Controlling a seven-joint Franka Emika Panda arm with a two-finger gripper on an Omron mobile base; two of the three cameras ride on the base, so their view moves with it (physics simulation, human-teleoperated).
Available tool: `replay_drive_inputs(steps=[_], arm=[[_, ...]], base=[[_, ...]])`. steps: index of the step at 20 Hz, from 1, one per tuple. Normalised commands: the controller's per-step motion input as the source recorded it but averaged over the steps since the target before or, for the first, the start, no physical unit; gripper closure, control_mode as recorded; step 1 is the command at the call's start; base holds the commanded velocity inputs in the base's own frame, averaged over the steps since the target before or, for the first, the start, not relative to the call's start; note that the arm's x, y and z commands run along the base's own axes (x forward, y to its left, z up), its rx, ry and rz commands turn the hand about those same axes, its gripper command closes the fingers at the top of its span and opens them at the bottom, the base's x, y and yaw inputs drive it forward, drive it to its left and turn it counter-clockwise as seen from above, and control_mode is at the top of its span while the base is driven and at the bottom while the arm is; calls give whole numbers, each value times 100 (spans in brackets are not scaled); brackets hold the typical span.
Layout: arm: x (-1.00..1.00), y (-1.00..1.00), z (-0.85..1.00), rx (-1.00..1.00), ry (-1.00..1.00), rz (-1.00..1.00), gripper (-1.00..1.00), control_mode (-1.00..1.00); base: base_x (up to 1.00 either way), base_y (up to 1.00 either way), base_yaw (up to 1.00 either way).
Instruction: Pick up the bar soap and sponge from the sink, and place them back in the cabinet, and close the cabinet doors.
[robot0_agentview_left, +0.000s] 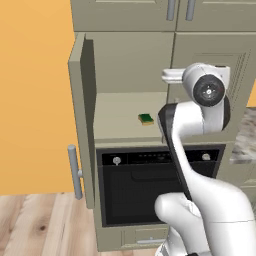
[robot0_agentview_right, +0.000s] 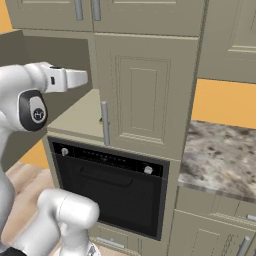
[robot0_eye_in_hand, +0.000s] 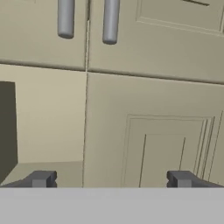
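One item sorted so far: the sponge (robot0_agentview_left: 146, 119) is parked on the cabinet (robot0_agentview_left: 125, 60) shelf. Bar soap can't be spotted anywhere, so whether it's been put away can't be judged. Right door (robot0_agentview_right: 145, 95) is shut, left door (robot0_agentview_left: 82, 120) is swung open. Gripper (robot0_eye_in_hand: 109, 180) is spread wide with nothing held, faced at the right door.

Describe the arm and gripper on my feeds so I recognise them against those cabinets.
The arm is glossy white with rounded links, dark bands at the joints and a round dark grey cap bearing a small light mark. The gripper ends in two small, blocky dark grey fingertips. No cables visible.
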Motion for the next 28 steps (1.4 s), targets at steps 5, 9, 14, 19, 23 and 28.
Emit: replay_drive_inputs(steps=[5,9,14,19,23,28], arm=[[-47,0,0,-4,0,-1,-100,-100],[-36,8,0,-3,-6,0,-100,-100],[-33,11,0,0,-4,0,-100,-100],[-14,20,0,0,0,0,-100,-100],[-13,20,2,0,0,0,-100,-100],[-13,16,8,0,0,0,-100,-100]], base=[[0,0,0],[0,0,0],[0,0,0],[0,0,0],[0,0,0],[0,0,0]])
